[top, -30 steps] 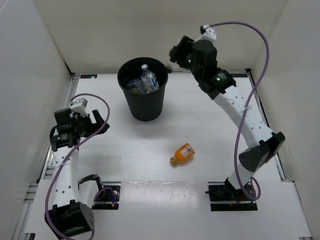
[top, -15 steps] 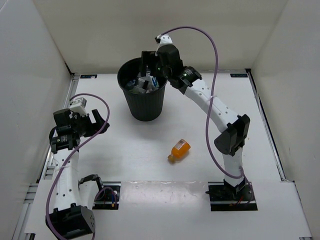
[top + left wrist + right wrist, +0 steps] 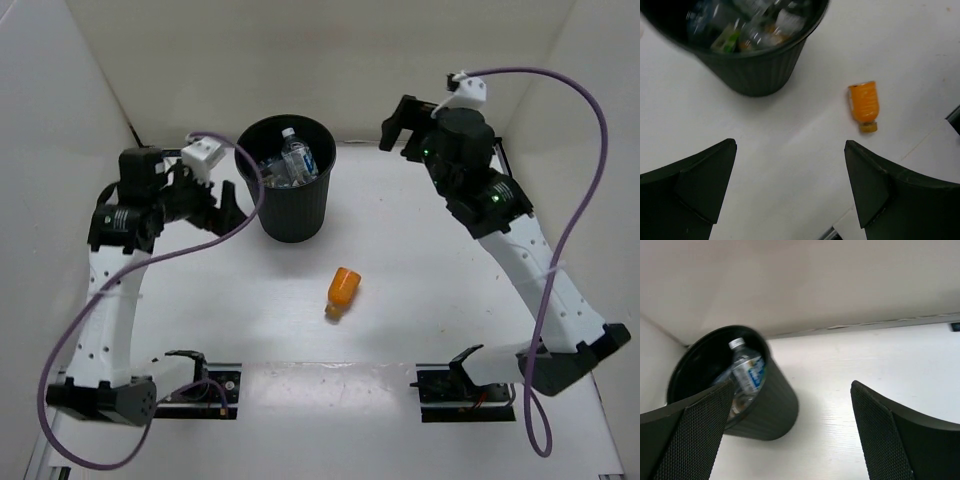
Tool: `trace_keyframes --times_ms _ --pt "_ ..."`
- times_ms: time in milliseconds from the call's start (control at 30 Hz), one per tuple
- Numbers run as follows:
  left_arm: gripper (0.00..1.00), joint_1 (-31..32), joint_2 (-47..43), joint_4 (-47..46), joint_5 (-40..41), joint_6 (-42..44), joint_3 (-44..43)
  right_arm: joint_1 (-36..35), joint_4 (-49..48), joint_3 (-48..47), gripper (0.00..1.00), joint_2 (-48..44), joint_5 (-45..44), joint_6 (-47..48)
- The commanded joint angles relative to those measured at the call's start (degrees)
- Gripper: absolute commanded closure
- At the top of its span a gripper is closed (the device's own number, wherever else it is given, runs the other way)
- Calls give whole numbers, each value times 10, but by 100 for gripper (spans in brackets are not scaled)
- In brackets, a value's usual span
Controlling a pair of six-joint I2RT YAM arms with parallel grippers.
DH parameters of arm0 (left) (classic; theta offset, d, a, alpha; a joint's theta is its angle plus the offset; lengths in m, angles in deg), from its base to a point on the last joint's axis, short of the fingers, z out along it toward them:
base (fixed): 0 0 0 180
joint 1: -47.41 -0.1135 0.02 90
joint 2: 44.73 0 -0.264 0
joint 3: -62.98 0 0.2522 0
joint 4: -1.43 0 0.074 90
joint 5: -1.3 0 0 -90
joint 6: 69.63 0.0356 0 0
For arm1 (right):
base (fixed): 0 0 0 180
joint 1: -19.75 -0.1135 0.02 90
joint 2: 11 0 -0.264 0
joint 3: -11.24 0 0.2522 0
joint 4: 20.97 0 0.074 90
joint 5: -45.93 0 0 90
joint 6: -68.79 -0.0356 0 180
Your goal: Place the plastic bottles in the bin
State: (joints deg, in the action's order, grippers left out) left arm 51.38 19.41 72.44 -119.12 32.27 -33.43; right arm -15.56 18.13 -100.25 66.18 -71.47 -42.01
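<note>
Orange bottle (image 3: 341, 291) lies on the table (image 3: 420, 260), outside the bin (image 3: 292, 210)!
Left fingers (image 3: 695, 185) and right fingers (image 3: 890, 440) both spread wide, empty.

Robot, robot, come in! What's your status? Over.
Left end effector open, empty. Right end effector open, empty. Orange bottle lying on table, outside bin; water bottle inside. Nothing in the way. Over.

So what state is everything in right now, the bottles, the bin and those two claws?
bin: upright, bottles inside.
orange bottle: lying on its side on the table, outside the bin.
water bottle: in the bin, cap up.
left gripper: open, empty.
right gripper: open, empty.
</note>
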Motion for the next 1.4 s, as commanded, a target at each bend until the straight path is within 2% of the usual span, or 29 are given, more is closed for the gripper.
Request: trace_keyframes --times_ms 0,33,133,167,267,300,600,933,1033,1100,1300,1333,1367 --pt "0 79 61 101 18 57 -113 19 -9 46 0 -24 -50 -6" --pt "0 134 78 116 30 67 -134 24 -9 54 0 -38 -50 -6" --pt "0 225 127 117 80 73 -156 37 -9 82 0 -62 -64 -6" --pt "0 294 138 117 93 78 -145 37 -3 89 0 -63 -72 -12" --pt "0 402 182 106 141 78 -120 42 12 106 0 -79 -85 -18" --pt "0 415 206 85 156 71 -104 42 17 106 0 -86 -85 -18" --pt "0 434 333 1 229 1 -81 47 38 179 0 -148 -111 -29" --pt "0 468 464 -35 185 -38 -96 47 54 199 0 -159 -129 9" --pt "0 468 502 -14 244 -82 -115 47 59 204 0 -165 -136 15" --pt "0 468 516 -5 259 -82 -115 52 59 204 0 -165 -141 22" --pt "0 468 546 -29 231 -87 -115 64 59 210 0 -165 -147 34" --pt "4 468 554 -35 231 -87 -123 64 59 210 0 -165 -147 39" --pt "12 468 560 -42 231 -81 -131 64 59 210 0 -165 -147 39"
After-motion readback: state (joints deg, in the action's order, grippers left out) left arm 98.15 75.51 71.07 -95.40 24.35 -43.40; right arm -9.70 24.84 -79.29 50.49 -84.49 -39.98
